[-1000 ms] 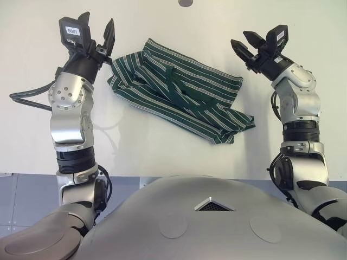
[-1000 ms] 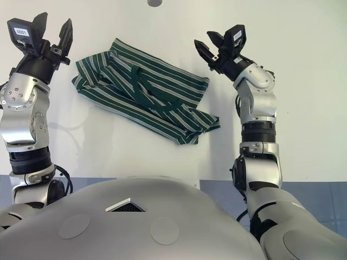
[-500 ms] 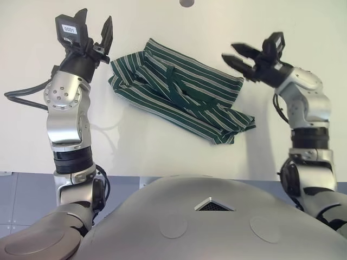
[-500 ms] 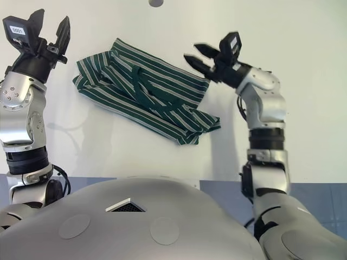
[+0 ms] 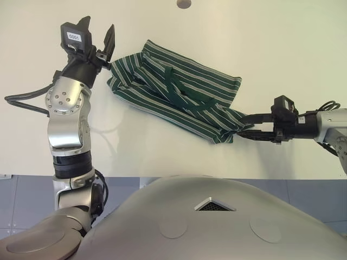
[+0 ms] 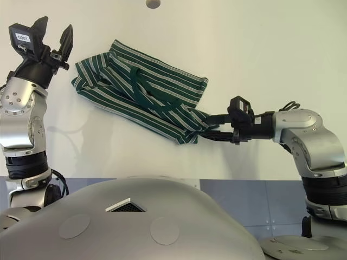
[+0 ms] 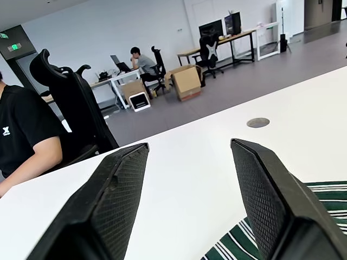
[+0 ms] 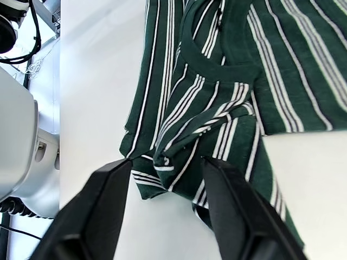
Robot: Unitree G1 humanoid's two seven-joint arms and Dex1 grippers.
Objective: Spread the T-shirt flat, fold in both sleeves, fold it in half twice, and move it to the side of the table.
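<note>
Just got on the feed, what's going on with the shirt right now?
The green striped T-shirt lies bunched on the white table, not yet spread flat. The right hand is low at the shirt's near right corner, open with the fabric edge between its fingers, not closed on it. The left hand is raised and open beside the shirt's far left edge, holding nothing.

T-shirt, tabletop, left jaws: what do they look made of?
T-shirt: soft knit fabric, likely cotton, matte green with white stripes; it crumples and folds. Table: smooth, hard white top with a faint sheen, probably laminate. Left gripper jaws: black with a cross-hatched texture, maybe rubber or plastic.
</note>
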